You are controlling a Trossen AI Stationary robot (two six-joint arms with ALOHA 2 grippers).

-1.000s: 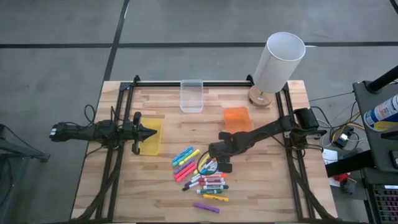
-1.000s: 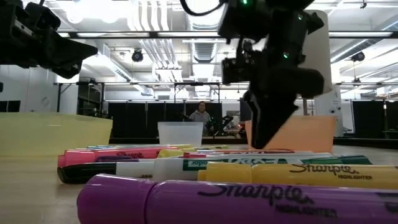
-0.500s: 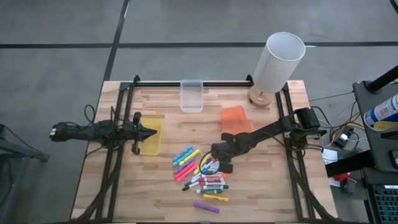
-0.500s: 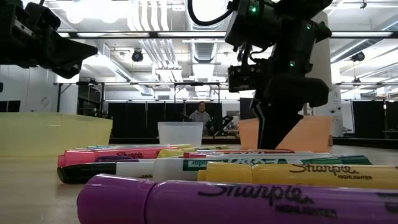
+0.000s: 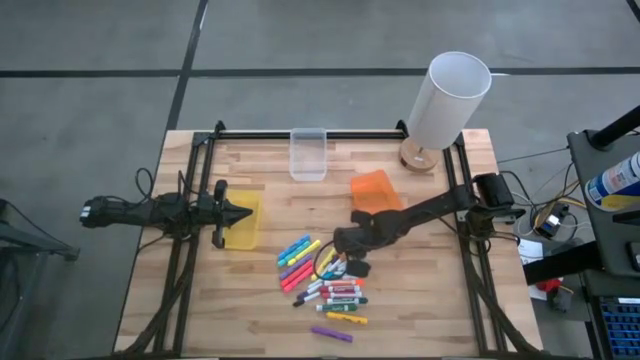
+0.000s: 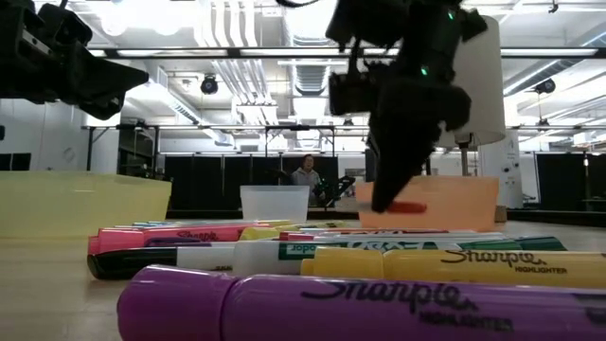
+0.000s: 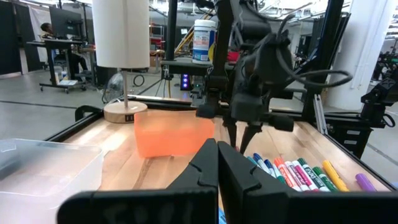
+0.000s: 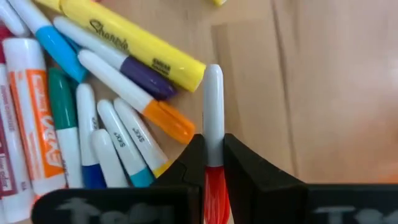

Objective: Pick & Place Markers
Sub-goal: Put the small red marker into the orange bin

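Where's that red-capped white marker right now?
The red-capped marker is pinched in the right gripper, lifted just above the marker pile mid-table, near the orange bin.

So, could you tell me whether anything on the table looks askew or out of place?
Yes: the orange bin sits skewed to the table edges, unlike the clear bin and the yellow bin. The markers lie in a loose heap; the right end effector grips a red-capped one.

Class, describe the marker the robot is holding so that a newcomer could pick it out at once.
Start at the orange bin; just in front of it the right gripper hangs over the marker pile. The red-capped marker, slim and white-barrelled, is pinched there, alone lifted off the table.
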